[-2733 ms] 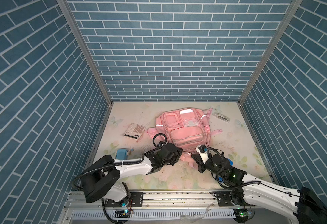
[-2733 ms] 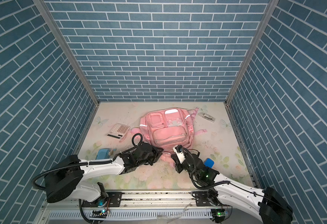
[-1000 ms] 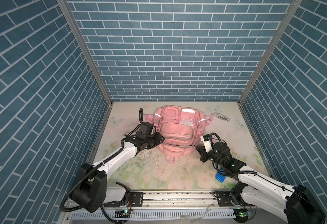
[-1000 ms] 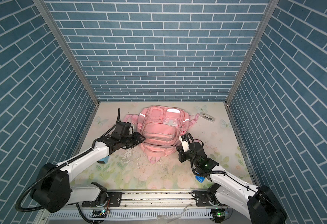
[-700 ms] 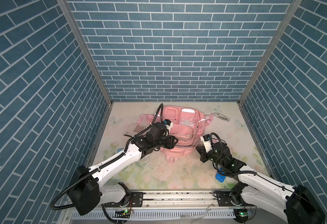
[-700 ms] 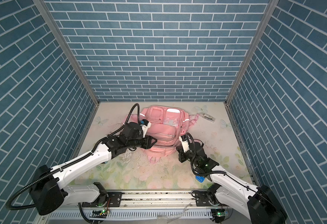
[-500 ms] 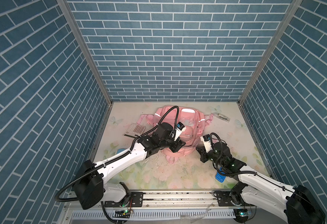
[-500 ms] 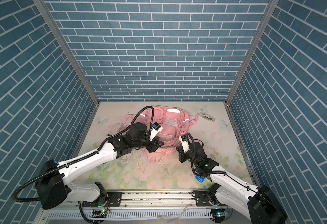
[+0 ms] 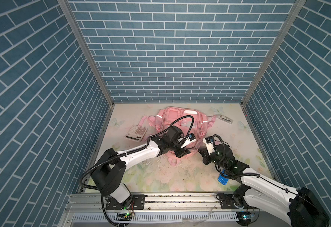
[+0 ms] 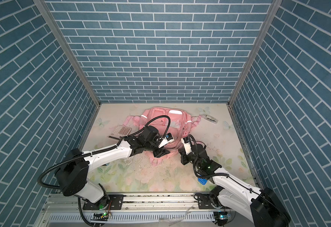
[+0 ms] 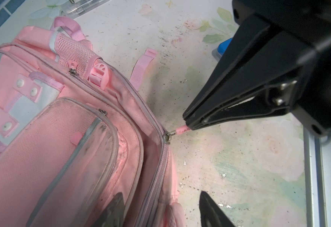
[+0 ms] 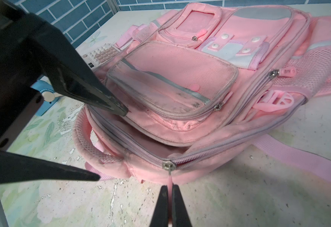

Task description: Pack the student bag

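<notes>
table (image 9: 160, 176) with a floral top carries everything. student bag (image 9: 166, 118) lies flat on it, front up, back-centre, top handle end toward the arms. Its main compartment zip is partly undone and the mouth gapes; the bit of lining I can see looks empty. left gripper (image 12: 109, 145) is at that mouth with its jaws spread, one finger over the upper lip by the front pocket and the other low beside the top handle. Nothing looks pinched in the left jaws. right gripper (image 12: 168, 188) sits just off the bag's near edge, jaws clenched. Loose on the table: calculator (image 9: 136, 132) just left of the bag, clear case (image 9: 223, 118) off its far right corner, blue item (image 9: 222, 179) by the right arm, light-blue item (image 12: 40, 108) near the left arm. zipper pull (image 11: 182, 130) is what the right jaws are pinching, with the slider (image 11: 167, 135) part-way along the track. My read: opening stage only, nothing packed. Left to do: widen the opening, load the loose items, zip shut.
</notes>
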